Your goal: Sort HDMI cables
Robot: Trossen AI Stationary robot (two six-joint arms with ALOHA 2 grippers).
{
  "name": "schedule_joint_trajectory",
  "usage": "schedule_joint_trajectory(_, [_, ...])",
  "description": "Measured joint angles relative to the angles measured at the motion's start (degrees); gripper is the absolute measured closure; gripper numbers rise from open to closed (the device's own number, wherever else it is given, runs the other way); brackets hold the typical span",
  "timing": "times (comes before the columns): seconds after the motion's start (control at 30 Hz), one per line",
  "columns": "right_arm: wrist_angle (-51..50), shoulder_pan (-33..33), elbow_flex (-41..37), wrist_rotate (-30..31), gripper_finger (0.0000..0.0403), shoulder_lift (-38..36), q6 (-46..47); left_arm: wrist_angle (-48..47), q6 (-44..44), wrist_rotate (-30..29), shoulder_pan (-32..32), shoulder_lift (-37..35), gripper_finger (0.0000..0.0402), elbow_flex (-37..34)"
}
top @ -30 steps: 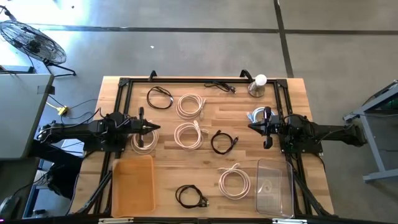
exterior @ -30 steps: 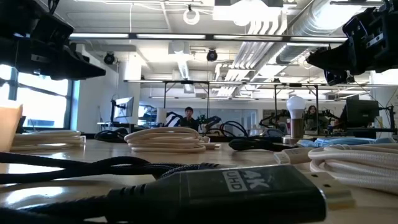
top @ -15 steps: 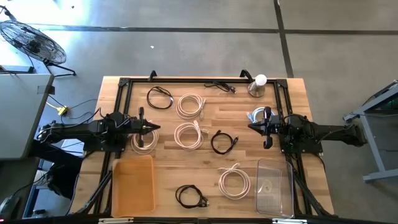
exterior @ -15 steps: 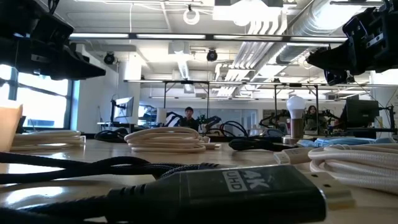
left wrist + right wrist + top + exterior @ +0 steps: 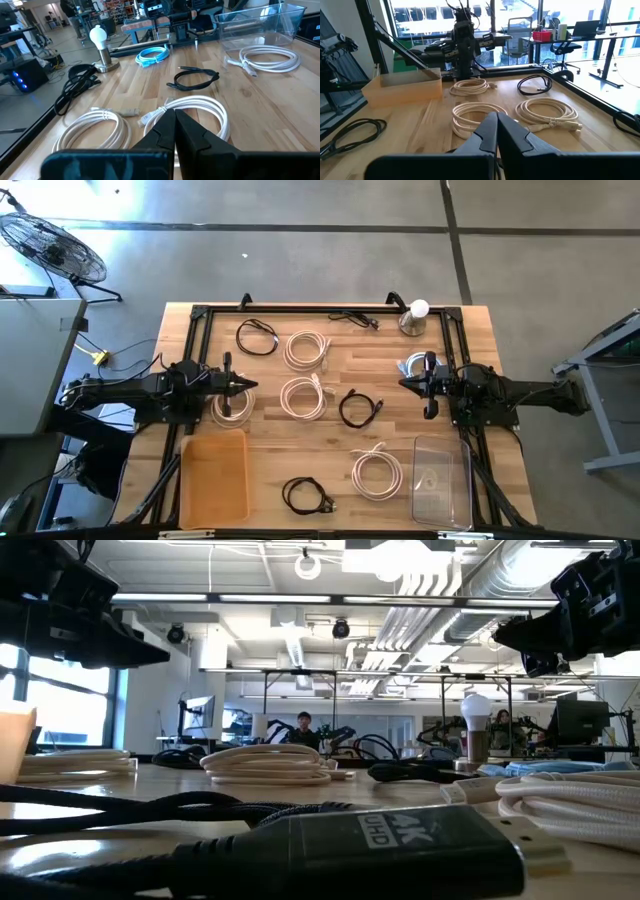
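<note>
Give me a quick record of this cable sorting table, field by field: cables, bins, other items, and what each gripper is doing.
White cable coils: four, e.g. one mid-table, one near the clear bin
Black cable coils: four, e.g. at the table's front edge
Pale blue cable coil: one, beside the right gripper
Bins: orange bin and clear bin, no cables inside either
Other: light bulb on a stand
Left gripper: shut, above a white coil, holding nothing
Right gripper: shut, holding nothing
</note>
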Motion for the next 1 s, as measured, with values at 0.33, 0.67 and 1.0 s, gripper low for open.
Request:
schedule_joint_trajectory(0.33, [0.00, -0.01, -0.01, -0.12, 0.0402, 0.00, 0.00, 0.02, -0.59, 0.26, 0.00, -0.02, 0.0401, 0.00])
schedule_joint_trajectory(0.67, [0.00, 0.00, 0.01, 0.30, 0.0402, 0.00, 0.34, 0.02, -0.59, 0.05, 0.00, 0.00, 0.0401, 0.00])
schedule_joint_trajectory(1.0, [-1.45, 0.00, -0.01, -2.11, 0.0402, 0.04, -5.22, 0.02, 1.62, -0.02, 0.00, 0.00, 0.0401, 0.00])
